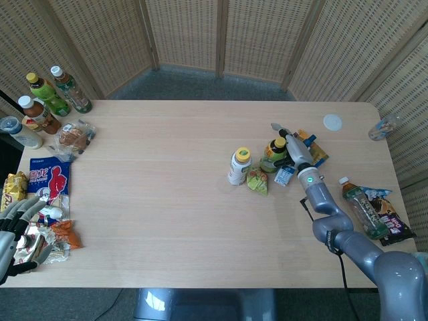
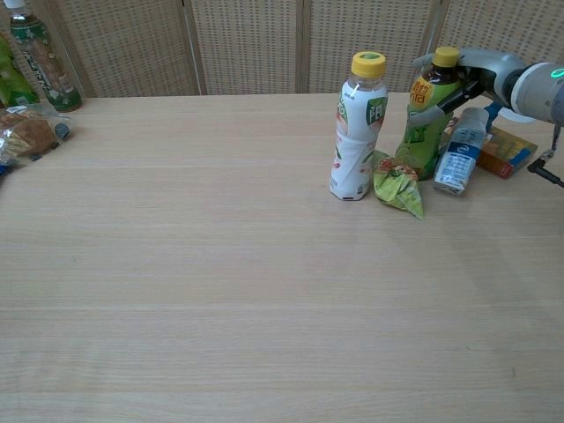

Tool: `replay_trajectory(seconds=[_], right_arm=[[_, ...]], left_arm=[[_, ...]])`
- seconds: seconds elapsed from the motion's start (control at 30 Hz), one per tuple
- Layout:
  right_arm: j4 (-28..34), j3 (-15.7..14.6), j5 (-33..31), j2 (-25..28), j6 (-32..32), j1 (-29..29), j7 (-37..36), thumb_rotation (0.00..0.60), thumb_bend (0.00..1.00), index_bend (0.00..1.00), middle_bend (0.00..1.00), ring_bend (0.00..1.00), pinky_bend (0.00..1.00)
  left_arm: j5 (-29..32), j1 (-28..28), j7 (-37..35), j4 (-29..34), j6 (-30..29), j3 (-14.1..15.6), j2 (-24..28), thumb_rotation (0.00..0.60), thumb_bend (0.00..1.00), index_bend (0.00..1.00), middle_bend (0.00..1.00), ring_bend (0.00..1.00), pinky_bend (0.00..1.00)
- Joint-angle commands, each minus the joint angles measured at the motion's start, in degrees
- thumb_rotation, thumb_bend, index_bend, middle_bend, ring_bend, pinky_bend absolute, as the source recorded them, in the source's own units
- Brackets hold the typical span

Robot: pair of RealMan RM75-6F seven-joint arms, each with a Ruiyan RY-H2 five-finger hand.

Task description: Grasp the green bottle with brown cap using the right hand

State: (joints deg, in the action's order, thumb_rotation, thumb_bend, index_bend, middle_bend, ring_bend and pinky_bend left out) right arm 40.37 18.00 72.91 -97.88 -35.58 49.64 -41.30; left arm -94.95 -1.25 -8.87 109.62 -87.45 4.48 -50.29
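The table (image 1: 167, 200) is wide and pale, with a small cluster of things right of its middle. The right arm (image 1: 334, 224) reaches in from the near right corner, and the right hand (image 2: 458, 79) sits at the green bottle (image 2: 427, 123), which stands upright in that cluster with its brown cap (image 2: 447, 57) showing above the fingers (image 2: 423, 116). In the chest view the fingers curve around the front of the bottle at its shoulder and upper label, touching or nearly touching it; whether they already grip firmly I cannot tell.

The left hand (image 1: 17, 231) hovers at the near left edge above snack packets (image 1: 47, 200), holding nothing, fingers loosely spread.

Just left of the green bottle stands a white bottle (image 2: 359, 132) with a yellow cap, and a crumpled green packet (image 2: 398, 183) lies against the foot of both. A smaller clear bottle (image 2: 460, 154) leans just beside the green one on its right, with an orange box (image 2: 509, 150) behind it.

The green bottle looks full, so probably fairly heavy and stiff enough to take a firm squeeze, though its glossy label may be slippery. The best hold seems to be around the upper body just under the shoulder, where the hand now is; lower down the neighbours crowd it, and a careless lift could topple the leaning clear bottle.
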Motion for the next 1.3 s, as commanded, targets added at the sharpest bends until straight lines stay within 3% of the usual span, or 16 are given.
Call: replay_trajectory(seconds=[0.03, 0.57, 0.77, 1.0, 1.3], right_arm=[[-1.56, -0.14, 0.36, -0.98, -0.51, 0.18, -1.32, 0.600, 0.03, 0.05, 0.27, 0.13, 0.38], [-3.18, -0.12, 0.73, -1.98, -4.12, -1.74, -7.96, 0.600, 0.02, 0.52, 0.74, 0.59, 0.74], [-0.89, 0.49, 0.32, -0.57, -8.03, -3.79, -8.08, 0.600, 0.04, 0.61, 0.84, 0.69, 0.79], [8.77, 1.52, 0.11, 5.31, -13.84, -6.74, -4.29, 0.600, 0.04, 0.62, 0.85, 0.71, 0.80], [27.03, 4.65, -1.98, 14.96, -20.18, -10.40, 2.27, 0.600, 0.04, 0.64, 0.88, 0.73, 0.81]], left_arm=[[0.06, 0.12, -0.04, -0.03, -0.11, 0.01, 0.02, 0.600, 0.35, 0.11, 0.06, 0.00, 0.00], [0.33, 0.49, -0.06, -0.11, -0.23, -0.10, 0.00, 0.600, 0.35, 0.11, 0.06, 0.00, 0.00], [0.71, 0.51, -0.16, -0.26, -0.17, -0.28, 0.11, 0.600, 0.35, 0.11, 0.06, 0.00, 0.00], [0.69, 0.16, -0.37, -0.56, 0.46, -0.41, -0.31, 0.600, 0.35, 0.11, 0.06, 0.00, 0.00], [-0.09, -0.24, -0.92, -1.35, 0.88, -0.41, -1.40, 0.600, 0.35, 0.11, 0.06, 0.00, 0.00]])
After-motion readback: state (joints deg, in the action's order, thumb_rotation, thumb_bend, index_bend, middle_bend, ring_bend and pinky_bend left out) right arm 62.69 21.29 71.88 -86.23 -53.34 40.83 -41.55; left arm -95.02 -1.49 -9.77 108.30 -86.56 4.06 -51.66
